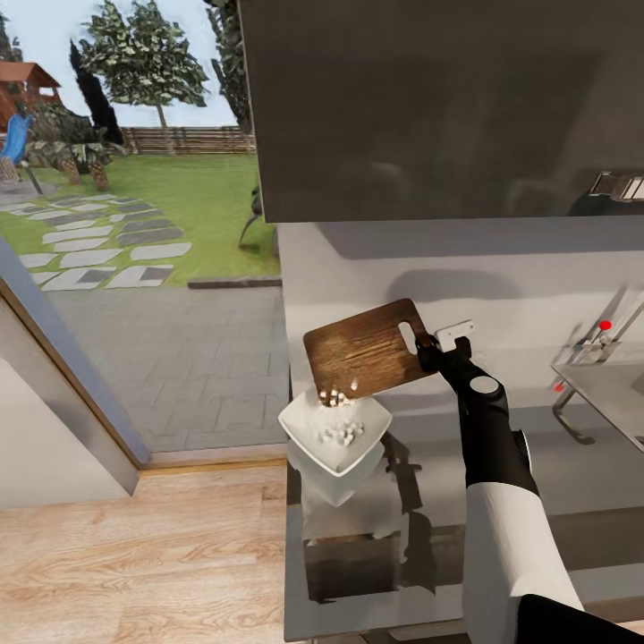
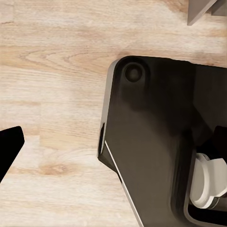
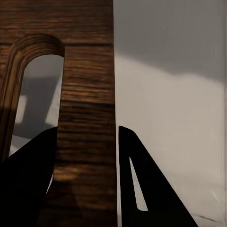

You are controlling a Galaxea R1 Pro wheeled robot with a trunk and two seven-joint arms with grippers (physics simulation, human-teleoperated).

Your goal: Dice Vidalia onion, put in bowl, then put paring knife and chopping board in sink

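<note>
My right gripper (image 1: 427, 351) is shut on the handle end of the dark brown chopping board (image 1: 362, 349). It holds the board tilted above the white bowl (image 1: 295, 425) on the grey countertop (image 1: 537, 465). White bits of the diced Vidalia onion (image 1: 343, 433) lie in the bowl, and a few cling to the board's low edge (image 1: 338, 394). The right wrist view shows the board (image 3: 87, 71) clamped between my right gripper (image 3: 87, 130)'s dark fingers (image 3: 137, 179). The sink (image 1: 608, 385) and its red-knobbed tap (image 1: 605, 326) are at the far right. The paring knife is out of view. One dark left fingertip (image 2: 9, 146) hangs over the floor.
A dark upper cabinet (image 1: 447, 107) hangs over the counter. The countertop's left end is just beyond the bowl, with light wooden floor (image 1: 134, 555) below and a glass door onto a garden to the left. My own dark base (image 2: 151, 142) is in the left wrist view.
</note>
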